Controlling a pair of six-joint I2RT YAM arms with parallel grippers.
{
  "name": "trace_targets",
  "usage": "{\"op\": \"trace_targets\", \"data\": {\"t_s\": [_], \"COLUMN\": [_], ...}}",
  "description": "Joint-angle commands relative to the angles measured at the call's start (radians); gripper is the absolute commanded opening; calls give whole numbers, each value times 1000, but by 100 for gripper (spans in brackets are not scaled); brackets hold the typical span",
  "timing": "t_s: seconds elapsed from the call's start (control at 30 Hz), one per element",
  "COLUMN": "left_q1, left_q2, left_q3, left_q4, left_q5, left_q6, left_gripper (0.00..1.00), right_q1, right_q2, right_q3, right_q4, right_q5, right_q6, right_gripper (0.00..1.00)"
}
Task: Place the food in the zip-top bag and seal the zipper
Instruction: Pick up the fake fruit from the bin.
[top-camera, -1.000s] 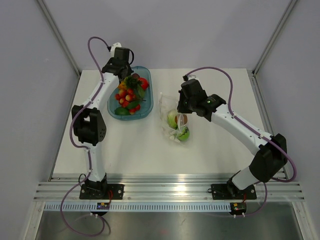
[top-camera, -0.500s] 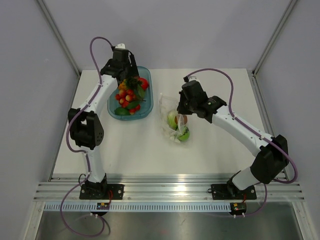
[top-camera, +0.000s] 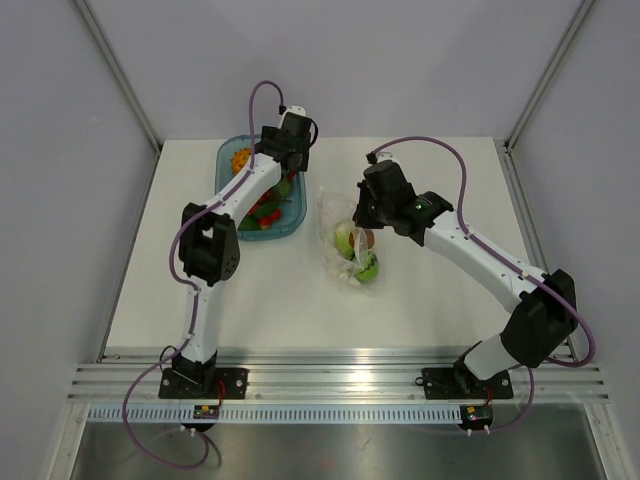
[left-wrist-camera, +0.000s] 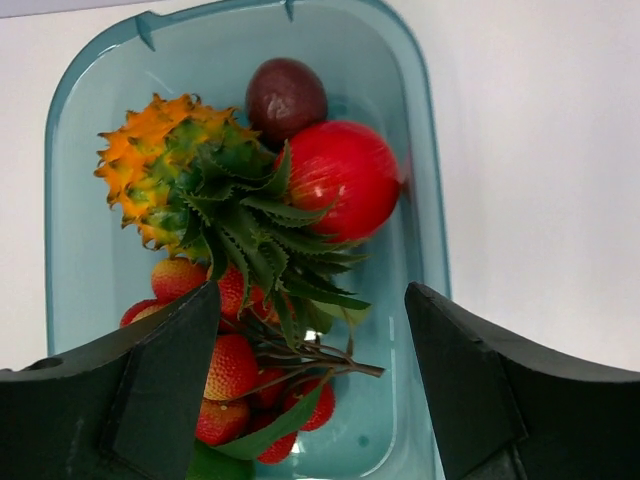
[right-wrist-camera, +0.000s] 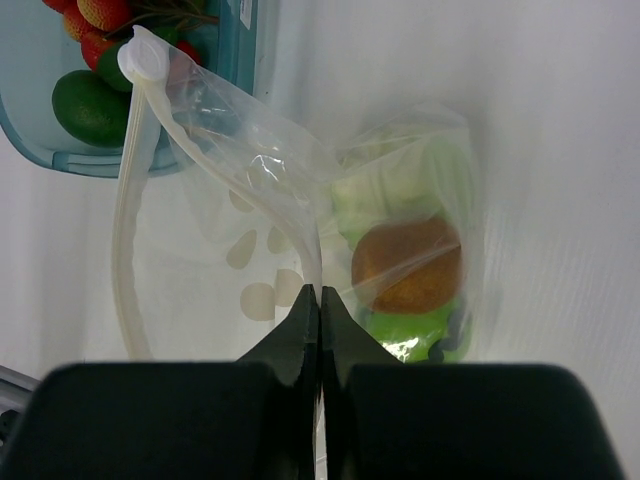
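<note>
Since it's the leftmost thing lying on the tabletop (top-camera: 450, 300), blue tray (left-wrist-camera: 85, 230): translucent, rounded corners, and it's my reference point for everything below.
Food in the tray: a spiky orange fruit (left-wrist-camera: 150, 180) with a green leafy top, a dark purplish-brown fruit (left-wrist-camera: 285, 95) at the tray's far end, and a shiny red fruit (left-wrist-camera: 340, 180) touching it. Bumpy red berries (left-wrist-camera: 230, 365) are piled at the near end.
Left claw (left-wrist-camera: 312, 300): hanging over the tray, spread wide, nothing between the fingers, leafy fruit right below.
Zip-top bag (top-camera: 345, 235): held up by its mouth just right of the tray, apart from the tray in the top view.
Zipper (right-wrist-camera: 125, 250): pale strip looping open, not pressed together, one end with a white tab towards the tray's rim.
Food in the bag: an orange-brown round piece (right-wrist-camera: 405, 265), a green one (right-wrist-camera: 410, 330) next to it, and something pale green (right-wrist-camera: 370, 190) on the tray side. Can't tell more through the crinkles.
Right claw (right-wrist-camera: 320, 300): right of the tray, pinched tight on the zipper at the bag's mouth.
</note>
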Motion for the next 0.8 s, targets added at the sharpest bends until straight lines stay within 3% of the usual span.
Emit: {"op": "trace_targets", "data": {"t_s": [0.0, 0.43, 0.77], "left_q1": [7, 29, 49], "left_q2": [21, 46, 84], "left_q3": [57, 31, 57], "left_q4": [4, 41, 56], "left_q5": [-145, -165, -156], "left_q6": [34, 25, 72], "left_gripper": [77, 52, 48], "right_q1": [-5, -3, -3], "right_q2": [-6, 15, 28], "right_q3": [6, 26, 25], "right_q4": [29, 24, 30], "right_q5": [-4, -7, -22], "right_q6": [-6, -15, -7], "right_gripper": [0, 1, 0]}}
